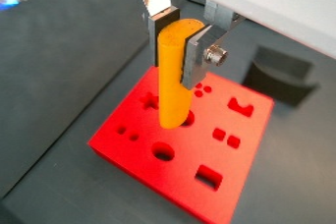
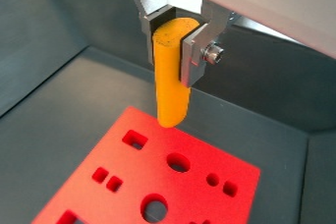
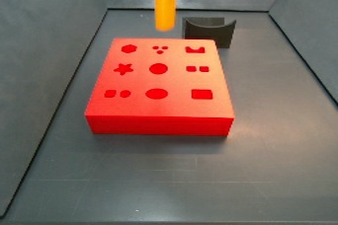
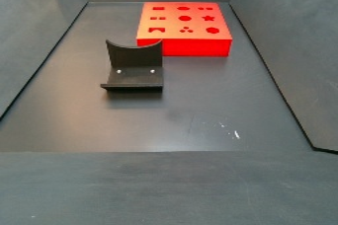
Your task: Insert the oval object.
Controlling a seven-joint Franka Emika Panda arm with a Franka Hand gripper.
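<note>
My gripper (image 1: pixel 178 56) is shut on the oval object (image 1: pixel 174 95), a long orange peg held upright by its upper end between the silver fingers (image 1: pixel 195 59). Both wrist views show this grip (image 2: pixel 174 46). The peg (image 2: pixel 171 95) hangs above the red block (image 1: pixel 197 184) with shaped holes, clear of its top. In one wrist view its lower end lines up with a round hole (image 1: pixel 184 120). In a side view the peg (image 3: pixel 165 2) hangs over the far edge of the red block (image 3: pixel 158 112); the gripper is out of frame there. The other side view shows the block (image 4: pixel 185 47) but not the peg.
A dark grey curved block (image 3: pixel 209 30) stands on the floor beside the red block, also seen in a side view (image 4: pixel 132 69) and a wrist view (image 1: pixel 282 74). Grey walls (image 3: pixel 53 81) enclose the dark floor (image 4: pixel 199 120).
</note>
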